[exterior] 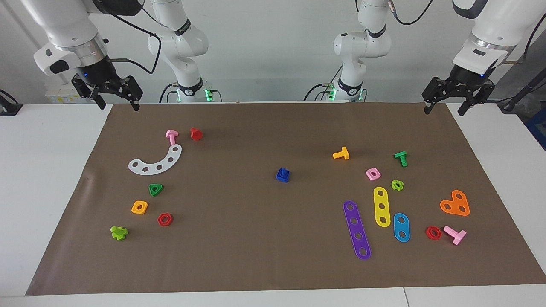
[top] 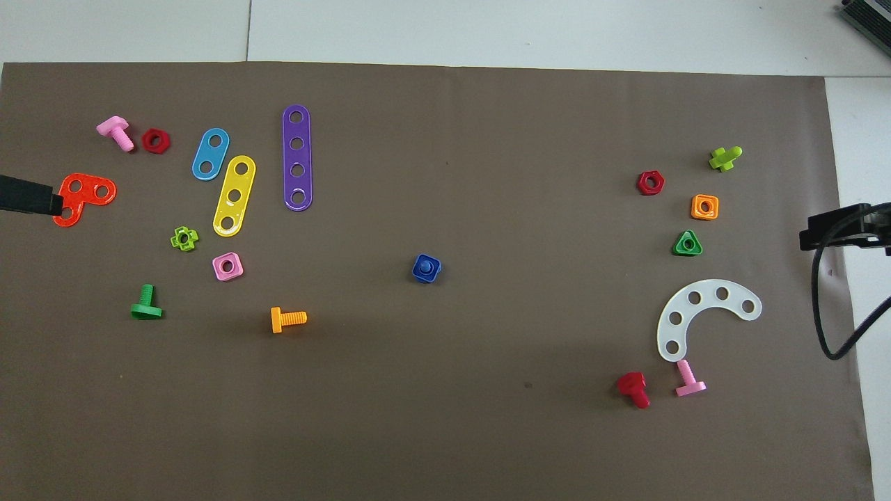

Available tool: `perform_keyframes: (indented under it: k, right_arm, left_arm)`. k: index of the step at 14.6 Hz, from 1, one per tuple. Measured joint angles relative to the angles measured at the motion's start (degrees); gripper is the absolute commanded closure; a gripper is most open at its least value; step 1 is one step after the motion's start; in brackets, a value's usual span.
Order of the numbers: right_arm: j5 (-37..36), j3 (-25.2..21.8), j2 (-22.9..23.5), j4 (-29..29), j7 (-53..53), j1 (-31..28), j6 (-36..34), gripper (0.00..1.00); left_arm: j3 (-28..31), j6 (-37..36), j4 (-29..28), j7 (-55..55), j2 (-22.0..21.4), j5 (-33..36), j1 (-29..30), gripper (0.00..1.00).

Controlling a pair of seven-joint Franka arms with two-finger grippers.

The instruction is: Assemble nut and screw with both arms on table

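Observation:
The dark-blue square nut (exterior: 283,175) lies in the middle of the brown mat (exterior: 256,238) of the table. The dark-blue screw's shaft tip (top: 426,266) shows as a round knob in the nut's centre hole; the screw's head is hidden under the nut. Both arms are far from it and wait raised. My left gripper (exterior: 443,111) is open and empty over the middle of the mat's left edge. My right gripper (exterior: 119,106) is open and empty over the middle of the mat's right edge. Their tips show at the overhead view's side edges, left (top: 35,196) and right (top: 839,228).
Toward the left arm's end lie purple (exterior: 357,230), yellow (exterior: 381,206) and blue (exterior: 401,227) strips, an orange plate (exterior: 455,204), a pink nut (exterior: 373,173), and green (exterior: 401,158) and orange (exterior: 341,154) bolts. Toward the right arm's end lie a white arc (exterior: 156,162), an orange nut (exterior: 139,207) and other small pieces.

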Motion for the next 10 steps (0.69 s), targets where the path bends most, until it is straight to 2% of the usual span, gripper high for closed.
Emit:
perform_keyframes:
  k: [10]
  right_arm:
    - [0.0, 0.0, 0.0, 0.0, 0.0, 0.0, 0.0, 0.0]
  left_arm:
    - [-0.72, -2.11, 0.36, 0.0, 0.06, 0.58, -0.01, 0.0]
